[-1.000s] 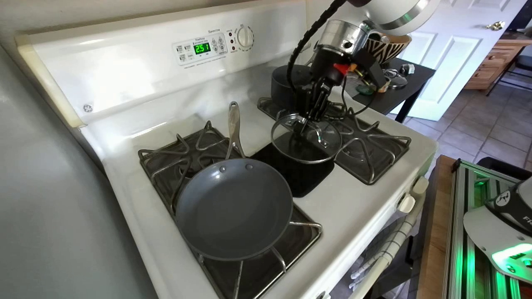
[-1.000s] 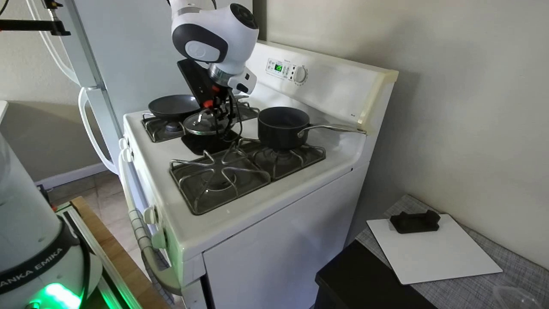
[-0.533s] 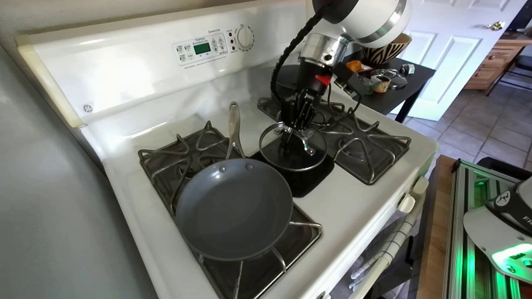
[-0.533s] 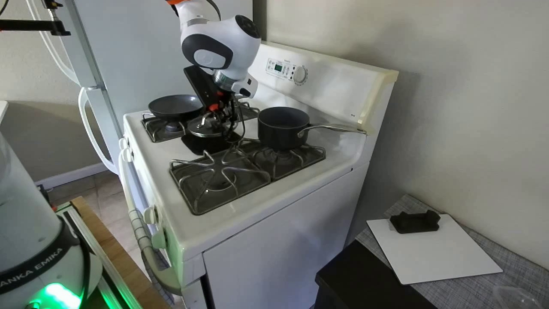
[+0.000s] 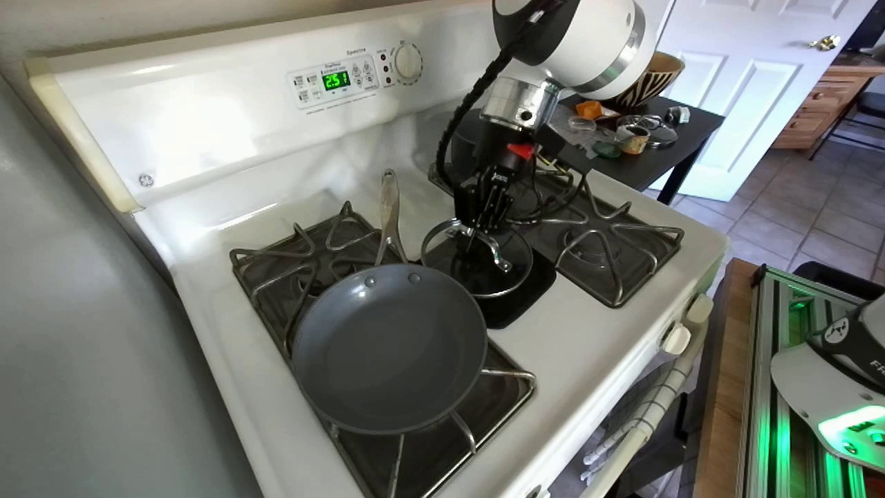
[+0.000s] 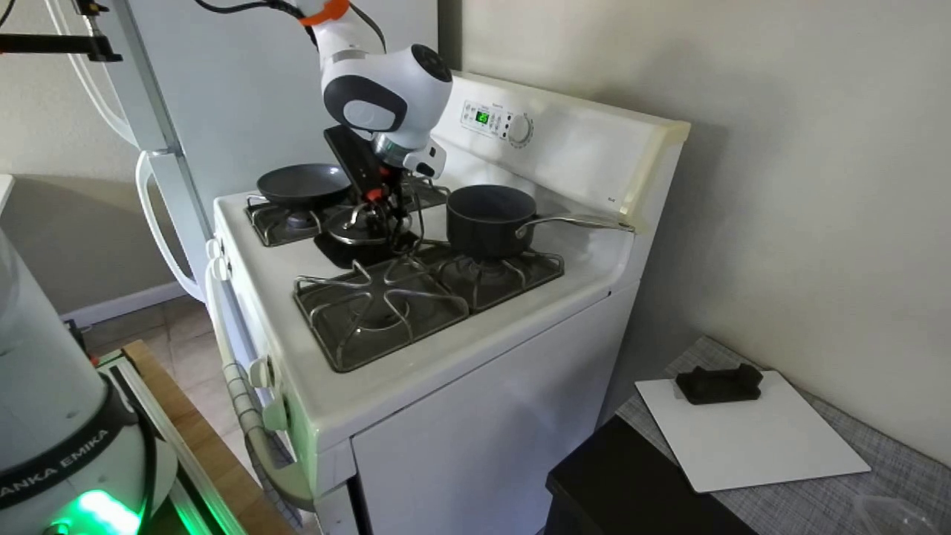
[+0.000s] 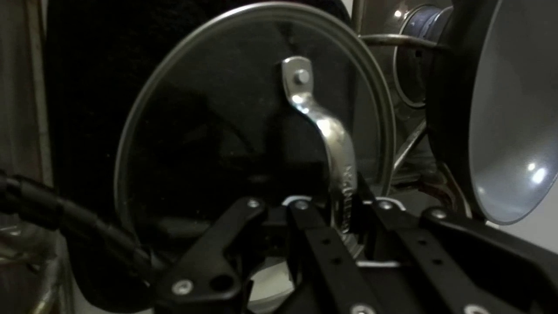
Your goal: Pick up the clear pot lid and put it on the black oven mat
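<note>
The frying pan crowds the clear pot lid, with only a narrow strip between them in the wrist view. The dark pot blocks the rear grate, and a cable hangs beside the gripper. Open room lies over the front grate and the white stovetop between the black oven mat and the knobs.

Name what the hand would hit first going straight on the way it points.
The hand points downward and grips the lid by its handle, so the lid would likely meet the black mat first. How much gap lies between, if any, is unclear.
</note>
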{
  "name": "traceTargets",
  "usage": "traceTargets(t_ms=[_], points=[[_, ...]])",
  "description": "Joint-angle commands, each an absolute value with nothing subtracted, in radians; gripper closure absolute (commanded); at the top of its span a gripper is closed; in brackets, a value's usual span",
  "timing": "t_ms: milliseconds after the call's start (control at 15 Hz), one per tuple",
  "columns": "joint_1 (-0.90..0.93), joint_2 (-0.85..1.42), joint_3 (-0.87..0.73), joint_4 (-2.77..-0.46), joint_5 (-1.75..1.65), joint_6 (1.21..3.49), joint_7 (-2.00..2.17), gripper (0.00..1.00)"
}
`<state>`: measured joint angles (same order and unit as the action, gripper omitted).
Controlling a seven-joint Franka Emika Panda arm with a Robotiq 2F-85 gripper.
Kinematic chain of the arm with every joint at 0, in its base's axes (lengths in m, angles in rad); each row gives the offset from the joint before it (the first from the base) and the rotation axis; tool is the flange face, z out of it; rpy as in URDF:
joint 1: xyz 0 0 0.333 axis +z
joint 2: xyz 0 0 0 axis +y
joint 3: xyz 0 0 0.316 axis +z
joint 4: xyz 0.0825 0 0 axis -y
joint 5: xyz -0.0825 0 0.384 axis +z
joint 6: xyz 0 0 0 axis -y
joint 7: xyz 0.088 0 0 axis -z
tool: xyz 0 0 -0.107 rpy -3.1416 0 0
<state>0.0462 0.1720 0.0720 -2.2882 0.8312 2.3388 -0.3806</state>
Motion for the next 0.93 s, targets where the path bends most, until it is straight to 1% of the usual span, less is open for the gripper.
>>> traceTargets(t_ms=[0, 867], points=[[0.043, 0.193, 0.079, -2.272, 0.805, 2.353, -0.378, 1.0], [0.031, 0.172, 0.078, -2.291, 0.701, 2.329, -0.364, 1.0]])
